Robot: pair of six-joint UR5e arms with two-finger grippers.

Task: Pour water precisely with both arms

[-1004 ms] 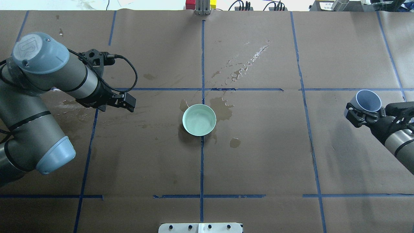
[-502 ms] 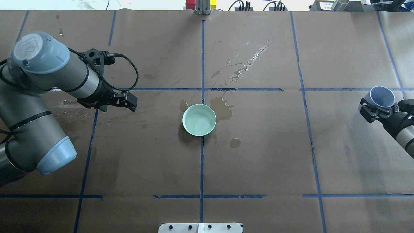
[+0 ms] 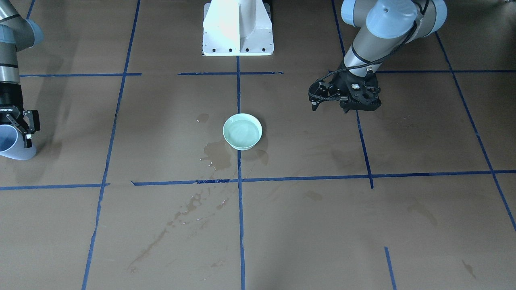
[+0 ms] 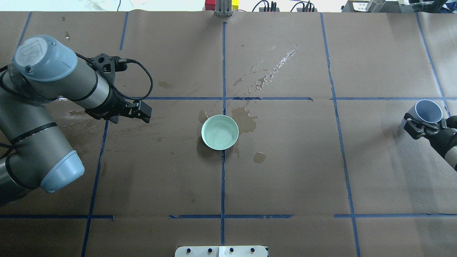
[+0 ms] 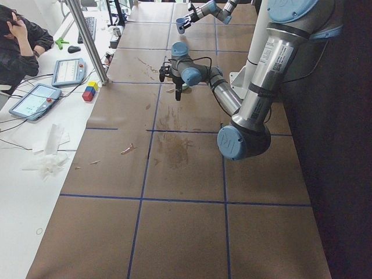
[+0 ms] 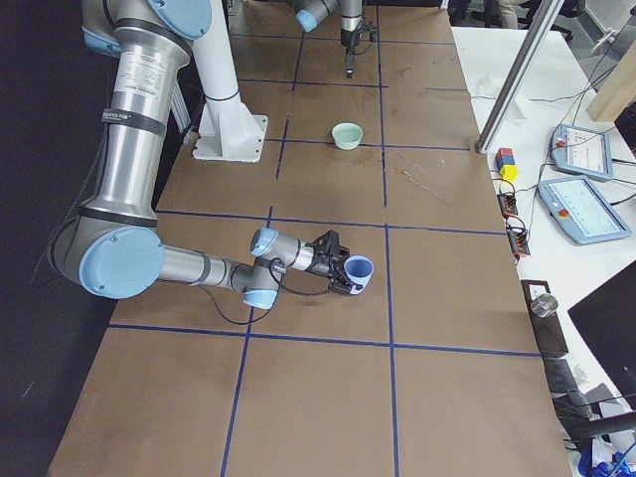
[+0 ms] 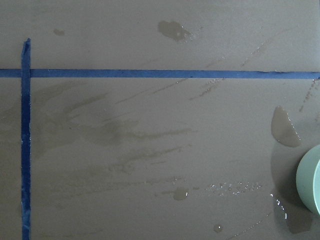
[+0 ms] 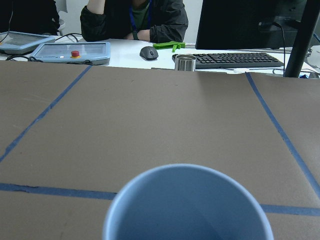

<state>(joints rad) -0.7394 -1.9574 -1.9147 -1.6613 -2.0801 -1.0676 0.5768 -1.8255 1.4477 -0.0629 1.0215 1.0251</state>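
Water [image 4: 220, 132], apparently, in pale green bowl [image 4: 202, 134]

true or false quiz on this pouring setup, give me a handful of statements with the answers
1. The right claw holds a blue cup. True.
2. The left claw grips the green bowl. False: it hangs empty, well apart from the bowl.
3. The bowl sits on a blue tape line. True.
4. No spills lie near the bowl. False: dark wet stains lie right beside it.
5. The cup is above the bowl. False: it is far off toward the table's right end.
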